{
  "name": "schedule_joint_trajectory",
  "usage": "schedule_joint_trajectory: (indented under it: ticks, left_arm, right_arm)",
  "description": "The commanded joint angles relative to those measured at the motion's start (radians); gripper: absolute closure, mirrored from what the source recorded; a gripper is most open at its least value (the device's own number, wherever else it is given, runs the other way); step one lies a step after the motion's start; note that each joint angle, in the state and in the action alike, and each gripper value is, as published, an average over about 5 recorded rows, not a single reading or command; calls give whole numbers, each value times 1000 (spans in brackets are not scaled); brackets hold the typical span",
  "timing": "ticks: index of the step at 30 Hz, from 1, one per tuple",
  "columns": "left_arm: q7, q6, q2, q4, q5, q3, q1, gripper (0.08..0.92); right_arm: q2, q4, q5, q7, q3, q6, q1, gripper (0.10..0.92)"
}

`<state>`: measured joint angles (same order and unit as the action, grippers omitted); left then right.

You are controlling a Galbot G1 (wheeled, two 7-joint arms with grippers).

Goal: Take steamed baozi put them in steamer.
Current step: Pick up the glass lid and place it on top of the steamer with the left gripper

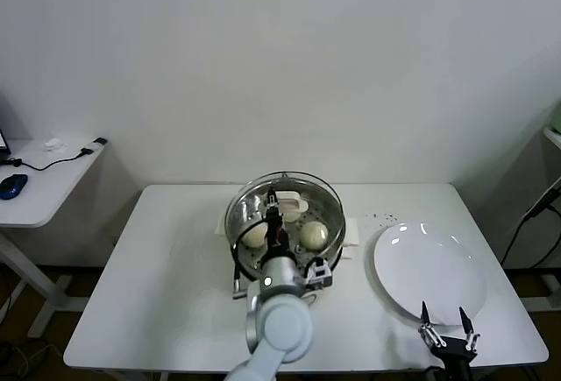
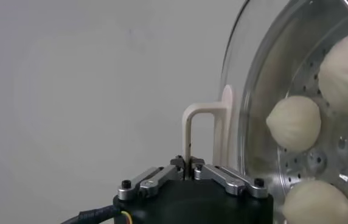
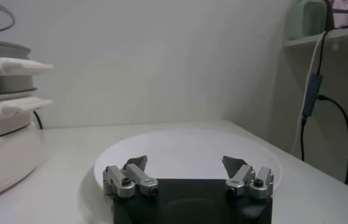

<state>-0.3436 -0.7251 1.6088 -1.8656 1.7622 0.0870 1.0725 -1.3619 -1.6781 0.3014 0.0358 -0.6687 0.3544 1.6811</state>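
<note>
The steamer (image 1: 326,239) stands at the table's middle back on its white base. The round glass lid (image 1: 247,206) is over it. My left gripper (image 1: 274,223) is shut on the lid's white handle (image 2: 199,119), as the left wrist view (image 2: 187,163) shows. Through the glass, three baozi (image 2: 294,123) lie on the perforated tray (image 2: 338,152). In the head view, baozi show at the left (image 1: 254,236) and the right (image 1: 314,235). My right gripper (image 1: 446,321) is open and empty above the near edge of the bare white plate (image 1: 429,269). In the right wrist view it (image 3: 185,165) hangs over the plate (image 3: 186,146).
White handles stick out at the sides of the steamer. Small dark specks (image 1: 382,217) lie on the white table (image 1: 158,293) behind the plate. A side table (image 1: 39,179) with a mouse and cable stands at the far left. The steamer's side (image 3: 3,122) shows in the right wrist view.
</note>
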Motion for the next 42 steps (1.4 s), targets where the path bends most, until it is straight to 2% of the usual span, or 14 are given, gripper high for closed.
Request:
schedule_joint_trajectory:
  ticks: [1, 33, 42]
  left_arm:
    - [40, -10, 49, 66, -6, 11, -11, 856]
    - [149, -7, 49, 133, -44, -8, 1, 856]
    - [148, 4, 49, 132, -25, -8, 23, 856]
  right_arm:
    - [-2, 0, -4, 1, 1, 2, 2, 203]
    - [-11, 15, -11, 2, -11, 34, 8, 203]
    - [-8, 17, -16, -3, -12, 46, 12, 203]
